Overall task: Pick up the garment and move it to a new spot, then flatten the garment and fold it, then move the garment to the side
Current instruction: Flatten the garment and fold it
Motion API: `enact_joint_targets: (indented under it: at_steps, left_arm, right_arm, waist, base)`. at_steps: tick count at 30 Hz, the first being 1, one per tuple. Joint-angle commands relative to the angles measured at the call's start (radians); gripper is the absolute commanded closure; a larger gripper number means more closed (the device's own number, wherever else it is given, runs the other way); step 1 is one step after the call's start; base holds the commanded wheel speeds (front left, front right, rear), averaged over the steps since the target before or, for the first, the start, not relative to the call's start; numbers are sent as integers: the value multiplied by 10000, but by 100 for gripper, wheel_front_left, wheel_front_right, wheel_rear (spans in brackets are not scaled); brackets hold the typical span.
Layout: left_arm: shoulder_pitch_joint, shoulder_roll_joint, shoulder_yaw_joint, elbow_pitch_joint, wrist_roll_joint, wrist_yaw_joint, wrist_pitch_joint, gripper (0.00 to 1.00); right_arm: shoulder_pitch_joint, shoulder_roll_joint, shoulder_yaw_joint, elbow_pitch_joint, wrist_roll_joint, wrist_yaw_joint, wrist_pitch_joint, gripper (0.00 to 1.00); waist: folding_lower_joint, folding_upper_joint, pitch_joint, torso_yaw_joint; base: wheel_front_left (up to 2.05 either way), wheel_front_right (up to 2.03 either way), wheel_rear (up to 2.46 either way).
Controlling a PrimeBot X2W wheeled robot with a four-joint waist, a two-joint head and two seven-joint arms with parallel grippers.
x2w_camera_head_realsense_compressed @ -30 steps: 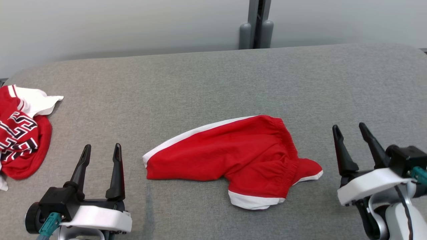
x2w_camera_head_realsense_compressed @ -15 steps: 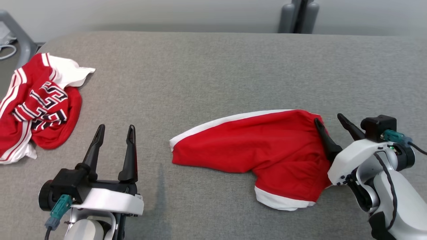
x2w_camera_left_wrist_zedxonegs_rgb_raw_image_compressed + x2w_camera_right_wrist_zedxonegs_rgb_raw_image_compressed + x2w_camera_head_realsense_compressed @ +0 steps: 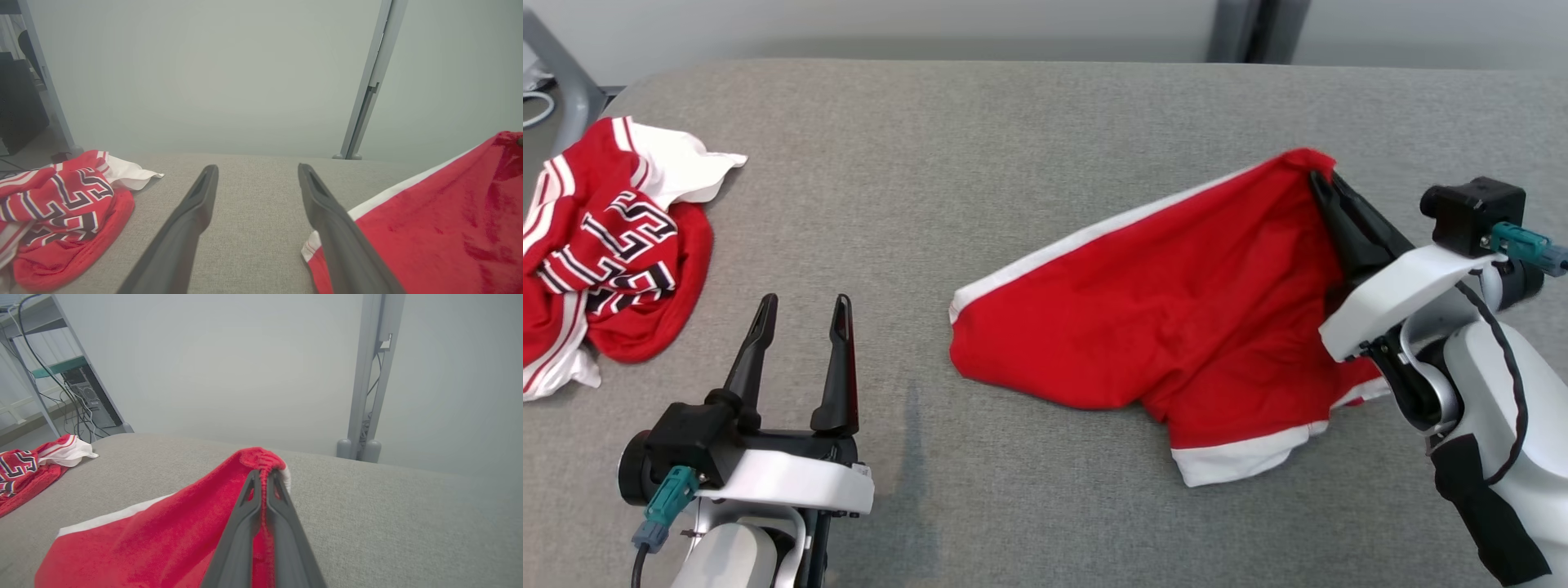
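Note:
The garment (image 3: 1168,318) is a pair of red shorts with white trim, lying at the middle right of the grey table (image 3: 980,163). My right gripper (image 3: 1319,175) is shut on its waistband and holds that corner lifted off the table. In the right wrist view the red elastic edge of the garment (image 3: 163,539) is pinched between the two dark fingers of the right gripper (image 3: 264,475). My left gripper (image 3: 805,306) stands open over bare table left of the shorts, holding nothing. The left wrist view shows the left gripper (image 3: 257,171) with its fingers spread and the garment (image 3: 441,220) to its right.
A second crumpled red and white garment with black lettering (image 3: 605,253) lies at the table's far left edge. A grey post (image 3: 1258,28) stands behind the table against a pale wall. A metal rack with cables (image 3: 61,375) stands off the table's left end.
My right gripper has reached the shorts' waistband, shut on it and lifted that corner up and back. The head camera has shifted too. The left gripper stays open.

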State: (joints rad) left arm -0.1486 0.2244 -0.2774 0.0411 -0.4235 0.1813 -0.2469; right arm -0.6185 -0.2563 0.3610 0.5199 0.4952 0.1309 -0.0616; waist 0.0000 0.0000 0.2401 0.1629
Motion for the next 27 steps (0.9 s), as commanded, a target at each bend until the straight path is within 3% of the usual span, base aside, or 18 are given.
enact_joint_targets:
  at_steps: [1, 7, 14, 22, 26, 27]
  left_arm:
    - [-156, 75, 60, 9, 1, -32, -48, 0]
    - [-125, 54, 41, 11, 4, -21, -82, 0]
    - [124, 74, 77, -57, -92, 43, -71, 0]
    - [95, 158, -18, -59, -112, 30, 41, 0]
    - [138, 172, -49, -31, -153, 65, 74, 0]
    - [158, 169, -57, -14, -165, 75, 90, 0]
  right_arm:
    - [-155, -149, 240, -607, 25, -3, -178, 100]
    - [742, -493, 900, -2256, -139, -3, 313, 100]
    - [3753, -764, 1116, -4466, -571, -3, 2455, 100]
    - [5252, -366, -463, -4380, -1158, -3, 2445, 100]
    - [5409, -131, -652, -3943, -1421, -3, 2149, 100]
    - [5436, -83, -651, -3806, -1478, -5, 2099, 70]
  waist:
    - [0, 0, -49, -239]
    - [0, 0, -130, -492]
    - [0, 0, -148, -944]
    - [0, 0, -181, -1169]
    - [0, 0, -261, -1191]
    - [0, 0, -298, -1195]
  base:
    - [0, 0, 0]
    - [0, 0, 0]
    - [0, 0, 0]
    - [0, 0, 0]
    - [0, 0, 0]
    - [0, 0, 0]
